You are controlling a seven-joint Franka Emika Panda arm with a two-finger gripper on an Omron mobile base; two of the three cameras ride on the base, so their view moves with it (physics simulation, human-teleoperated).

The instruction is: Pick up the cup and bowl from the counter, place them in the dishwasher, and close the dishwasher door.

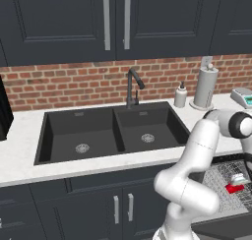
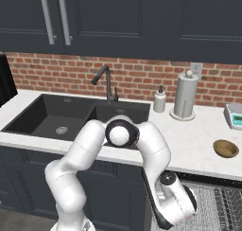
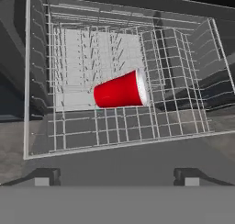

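Note:
The red cup (image 3: 120,91) lies on its side in the grey wire rack (image 3: 174,126) of the open dishwasher, its mouth turned toward the right of the hand view. It also shows as a red patch (image 1: 233,188) low on the right of the left base view. My gripper (image 3: 115,177) hangs above the rack, open, with nothing between its fingers (image 3: 44,177). The cup rests clear of both tips. On the white counter (image 2: 198,140), at the far right, sits the tan bowl (image 2: 225,148), upright and well away from the arm.
A black double sink (image 1: 110,133) with a dark faucet (image 1: 132,89) is set in the counter. To the right of the sink stand a white soap bottle (image 2: 159,101) and a paper towel roll (image 2: 185,95), with a small scale (image 2: 234,115) at the right. Dark cabinets hang above and below.

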